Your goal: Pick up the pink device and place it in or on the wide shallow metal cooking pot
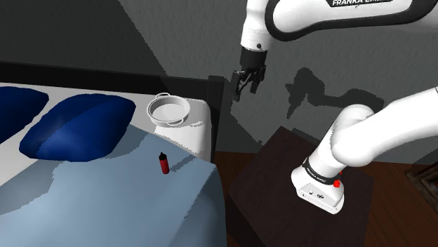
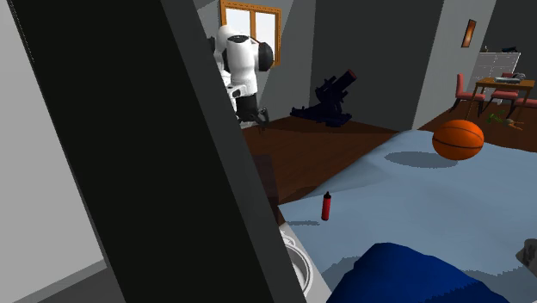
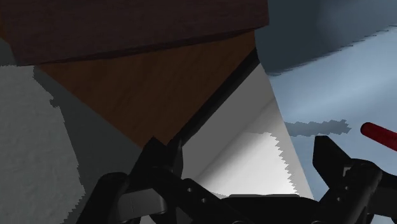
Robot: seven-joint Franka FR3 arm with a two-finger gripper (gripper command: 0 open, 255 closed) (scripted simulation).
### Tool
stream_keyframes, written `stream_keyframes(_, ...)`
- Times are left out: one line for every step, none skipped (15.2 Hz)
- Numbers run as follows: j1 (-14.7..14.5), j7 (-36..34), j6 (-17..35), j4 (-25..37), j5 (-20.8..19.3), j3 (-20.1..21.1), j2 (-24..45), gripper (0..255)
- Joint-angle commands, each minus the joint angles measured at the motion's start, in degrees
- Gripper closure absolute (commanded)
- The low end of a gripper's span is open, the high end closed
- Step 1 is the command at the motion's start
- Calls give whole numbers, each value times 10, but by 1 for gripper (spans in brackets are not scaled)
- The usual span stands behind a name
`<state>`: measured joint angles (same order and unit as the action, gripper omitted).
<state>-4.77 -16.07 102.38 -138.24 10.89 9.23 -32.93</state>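
The device (image 1: pixel 163 164) is a small dark-red cylinder with a black cap. It stands upright on the pale blue bed (image 1: pixel 105 203), near the bed's corner. It is also in the second exterior view as the device (image 2: pixel 326 207), and beside my right fingertip as the device (image 3: pixel 380 135). The wide shallow pot (image 1: pixel 168 109) looks white-grey, has two handles and sits on the bed's white sheet beyond the device. My gripper (image 1: pixel 246 88) hangs in the air above and to the shoulder view's right of the pot. It is open, and nothing is between the fingers of the gripper (image 3: pixel 245 156).
Two dark blue pillows (image 1: pixel 77 126) lie on the bed at the shoulder view's left. An orange ball (image 2: pixel 458 139) rests farther along the bed. A dark headboard runs behind the pot. My dark brown stand (image 1: pixel 281 175) is on a wooden floor. A dark panel (image 2: pixel 129 155) blocks the second exterior view's left.
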Motion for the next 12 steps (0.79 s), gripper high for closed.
stream_keyframes(-7,-19,32,6,6,22,33,0)
stream_keyframes(-10,-29,46,10,7,33,48,0)
stream_keyframes(-13,-39,60,14,8,44,63,0)
stream_keyframes(-16,-49,73,18,8,54,80,0)
stream_keyframes(-18,-59,87,24,7,65,96,0)
stream_keyframes(-21,-70,100,30,6,75,114,0)
stream_keyframes(-23,-81,112,37,3,85,132,0)
stream_keyframes(-24,-92,125,44,0,96,150,0)
stream_keyframes(-26,-104,137,53,-5,106,169,0)
stream_keyframes(-28,-116,148,62,-11,115,189,0)
stream_keyframes(-30,-129,159,72,-18,125,209,0)
stream_keyframes(-32,-142,170,82,-26,133,229,0)
